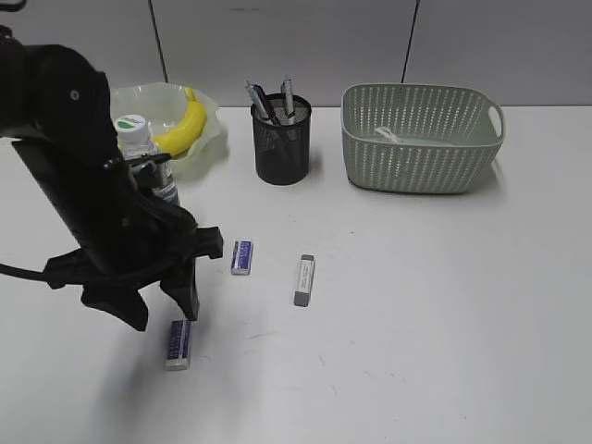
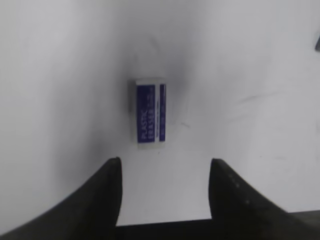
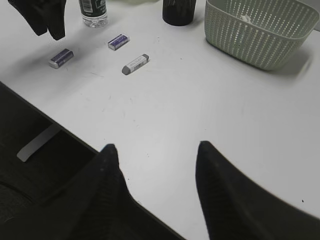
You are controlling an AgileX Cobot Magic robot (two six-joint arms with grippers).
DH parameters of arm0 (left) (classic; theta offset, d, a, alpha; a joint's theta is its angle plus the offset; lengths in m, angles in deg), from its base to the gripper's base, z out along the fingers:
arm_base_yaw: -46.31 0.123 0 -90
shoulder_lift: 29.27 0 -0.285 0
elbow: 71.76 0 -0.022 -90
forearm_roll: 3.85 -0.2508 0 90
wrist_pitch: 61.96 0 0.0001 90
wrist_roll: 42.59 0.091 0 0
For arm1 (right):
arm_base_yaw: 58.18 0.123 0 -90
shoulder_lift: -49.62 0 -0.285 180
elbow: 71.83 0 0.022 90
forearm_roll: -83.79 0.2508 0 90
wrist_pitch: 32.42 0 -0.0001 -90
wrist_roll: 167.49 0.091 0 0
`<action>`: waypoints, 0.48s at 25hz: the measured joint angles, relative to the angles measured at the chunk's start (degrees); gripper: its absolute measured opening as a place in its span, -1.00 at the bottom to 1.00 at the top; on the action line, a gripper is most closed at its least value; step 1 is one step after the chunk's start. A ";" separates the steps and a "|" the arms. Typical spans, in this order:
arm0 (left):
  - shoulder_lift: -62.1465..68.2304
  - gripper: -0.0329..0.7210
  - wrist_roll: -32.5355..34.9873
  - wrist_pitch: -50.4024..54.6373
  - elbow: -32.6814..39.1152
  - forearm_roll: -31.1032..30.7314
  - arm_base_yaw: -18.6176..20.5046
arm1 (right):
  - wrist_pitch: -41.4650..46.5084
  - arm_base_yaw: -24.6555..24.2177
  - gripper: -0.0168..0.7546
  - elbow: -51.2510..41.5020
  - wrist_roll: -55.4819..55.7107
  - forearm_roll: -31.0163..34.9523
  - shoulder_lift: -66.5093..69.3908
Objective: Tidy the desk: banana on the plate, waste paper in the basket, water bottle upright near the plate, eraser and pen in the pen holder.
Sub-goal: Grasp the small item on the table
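My left gripper (image 2: 165, 167) jaws apart over blue eraser (image 2: 150, 111) — nothing held, right gripper (image 3: 155, 150) open too — empty, above desk (image 3: 200, 110).

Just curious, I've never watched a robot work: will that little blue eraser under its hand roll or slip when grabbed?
The eraser looks flat-sided and lies flat, so rolling seems unlikely. Its paper sleeve probably gives decent grip. Being small, it's likely light.

I can read "PLASTIC ERASER" in white letters on the blue sleeve of the eraser (image 2: 149, 111) under my left wrist camera. Print on the other erasers and the bottle label is too small to read.
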 joint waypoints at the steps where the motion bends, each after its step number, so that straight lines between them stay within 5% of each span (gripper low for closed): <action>1: 0.62 0.19 -0.07 -0.71 0.00 0.06 0.00 | 0.00 0.00 0.09 0.00 0.00 0.00 0.00; 12: 6.76 0.18 -0.18 -3.89 0.00 -0.16 0.00 | 0.00 0.00 0.09 0.00 0.00 -0.07 0.00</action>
